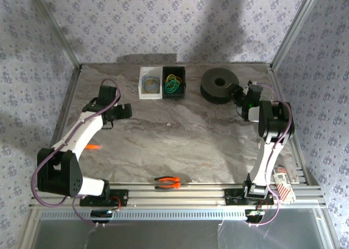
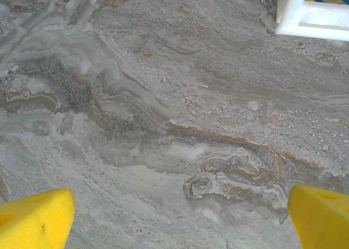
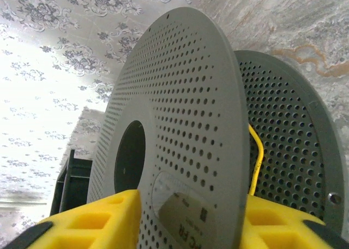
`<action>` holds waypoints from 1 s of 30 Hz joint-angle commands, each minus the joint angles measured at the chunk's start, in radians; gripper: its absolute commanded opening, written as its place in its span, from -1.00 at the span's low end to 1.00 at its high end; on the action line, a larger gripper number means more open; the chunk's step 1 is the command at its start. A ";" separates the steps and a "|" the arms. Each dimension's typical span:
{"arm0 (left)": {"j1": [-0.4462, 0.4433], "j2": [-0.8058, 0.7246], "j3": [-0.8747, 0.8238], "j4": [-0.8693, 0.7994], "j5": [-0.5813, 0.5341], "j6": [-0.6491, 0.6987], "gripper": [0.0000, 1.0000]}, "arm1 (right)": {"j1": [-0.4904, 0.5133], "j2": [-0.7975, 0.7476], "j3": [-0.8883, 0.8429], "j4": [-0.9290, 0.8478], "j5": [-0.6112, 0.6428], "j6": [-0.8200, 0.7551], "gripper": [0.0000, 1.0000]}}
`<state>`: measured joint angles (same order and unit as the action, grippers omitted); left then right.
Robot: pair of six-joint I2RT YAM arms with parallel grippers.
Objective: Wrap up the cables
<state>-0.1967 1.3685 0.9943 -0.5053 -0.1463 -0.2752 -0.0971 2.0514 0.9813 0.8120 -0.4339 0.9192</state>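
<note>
Grey spool (image 3: 185, 123) flange pinched in right end effector (image 3: 191, 204); left end effector (image 2: 180, 208) spread over marble table (image 2: 163, 96).

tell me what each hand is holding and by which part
Right hand pinches the grey spool by one flange's rim; left hand holds nothing.

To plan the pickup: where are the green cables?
In the top view, the green cables lie in the black bin at the far edge of the table, between the white bin on the left and the grey spool on the right.
</note>
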 commanded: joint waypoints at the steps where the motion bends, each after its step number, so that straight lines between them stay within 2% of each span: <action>1: -0.006 -0.035 0.001 -0.014 0.007 0.000 1.00 | 0.012 0.021 0.034 0.018 0.021 0.029 -0.36; 4: -0.006 -0.040 0.000 -0.018 0.006 0.001 1.00 | 0.016 0.011 0.034 -0.003 0.020 0.032 -0.60; 11: -0.006 -0.051 -0.002 -0.015 0.010 -0.002 1.00 | 0.033 -0.104 -0.058 -0.024 0.033 0.013 -1.00; 17: -0.006 -0.055 -0.007 -0.009 0.010 -0.001 0.99 | 0.070 -0.327 -0.170 -0.120 0.072 -0.052 -1.00; 25: -0.009 -0.062 -0.002 -0.020 0.010 -0.004 0.99 | 0.159 -0.696 -0.224 -0.418 0.078 -0.176 -1.00; 30: -0.020 -0.074 -0.011 -0.018 0.014 -0.005 0.99 | 0.227 -0.869 -0.235 -0.575 0.057 -0.222 -1.00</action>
<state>-0.2058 1.3254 0.9939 -0.5056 -0.1440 -0.2752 0.1005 1.2690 0.7399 0.3092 -0.3618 0.7593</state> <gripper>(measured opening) 0.997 0.084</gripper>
